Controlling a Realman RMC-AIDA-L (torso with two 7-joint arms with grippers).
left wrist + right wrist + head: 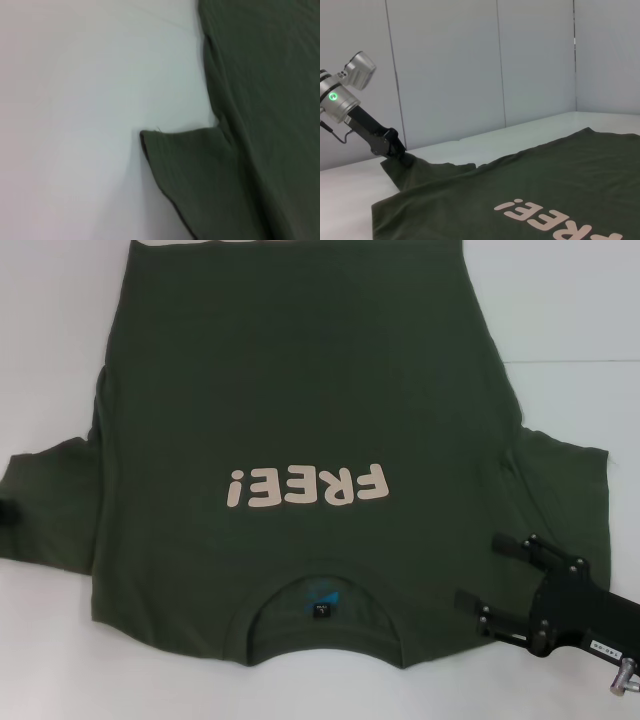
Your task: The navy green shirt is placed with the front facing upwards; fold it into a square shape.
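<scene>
The desk carries the shirt, spread flat and print-up, collar toward the robot. The left gripper is clamped on the left sleeve's edge. The right gripper hovers over the shirt's right shoulder, its fingers wide apart and holding nothing.

The shirt's hem runs off the head view's far edge. The left gripper is barely in the head view; its fingertips sink into sleeve cloth, so their spread is unreadable. The collar label's text is too small to read.
</scene>
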